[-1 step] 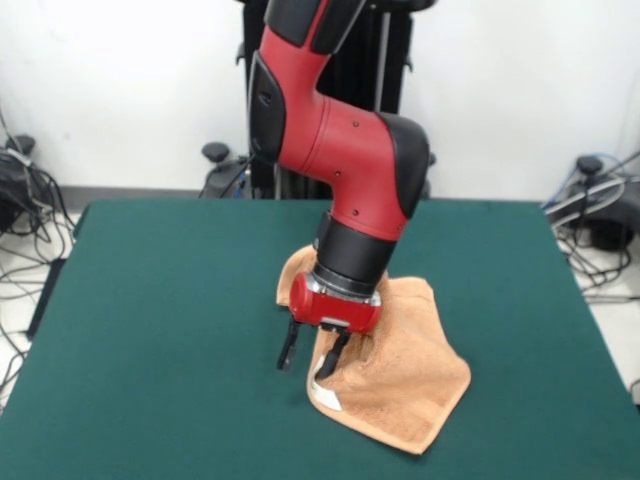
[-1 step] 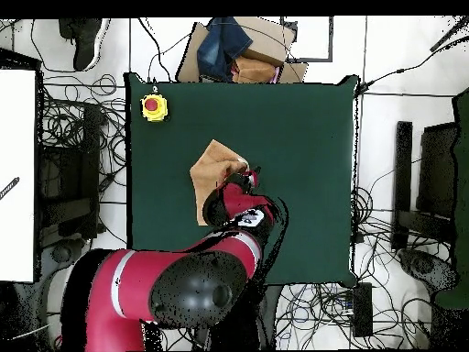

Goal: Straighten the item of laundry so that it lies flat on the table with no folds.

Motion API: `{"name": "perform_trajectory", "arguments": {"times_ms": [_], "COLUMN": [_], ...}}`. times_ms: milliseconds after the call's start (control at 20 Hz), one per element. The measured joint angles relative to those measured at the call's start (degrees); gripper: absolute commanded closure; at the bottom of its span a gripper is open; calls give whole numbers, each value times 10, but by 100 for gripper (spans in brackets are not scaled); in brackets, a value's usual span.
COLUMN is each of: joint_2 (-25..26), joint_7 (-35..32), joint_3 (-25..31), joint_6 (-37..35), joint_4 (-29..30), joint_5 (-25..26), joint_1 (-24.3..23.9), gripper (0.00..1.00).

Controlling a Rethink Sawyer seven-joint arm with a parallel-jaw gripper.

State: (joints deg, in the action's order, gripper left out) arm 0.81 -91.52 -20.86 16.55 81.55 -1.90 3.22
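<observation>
While the towel (image 1: pixel 385 385) lies rumpled near the middle of the table (image 1: pixel 150 330), its nearest corner points toward the front edge and its long axis runs back from there under the arm. A white label (image 1: pixel 327 397) shows at the near left edge. Just above that edge hangs the gripper (image 1: pixel 313 352), fingers apart; one tip seems to touch the lifted fold, though the view is too poor to be sure. Most of the cloth lies behind and right of it.
</observation>
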Motion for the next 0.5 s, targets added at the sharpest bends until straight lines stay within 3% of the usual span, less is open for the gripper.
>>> {"name": "perform_trajectory", "arguments": {"times_ms": [500], "joint_2": [4], "joint_7": [0], "joint_3": [0], "joint_6": [5], "joint_4": [0], "joint_5": [-7], "joint_1": [0], "gripper": [0]}}
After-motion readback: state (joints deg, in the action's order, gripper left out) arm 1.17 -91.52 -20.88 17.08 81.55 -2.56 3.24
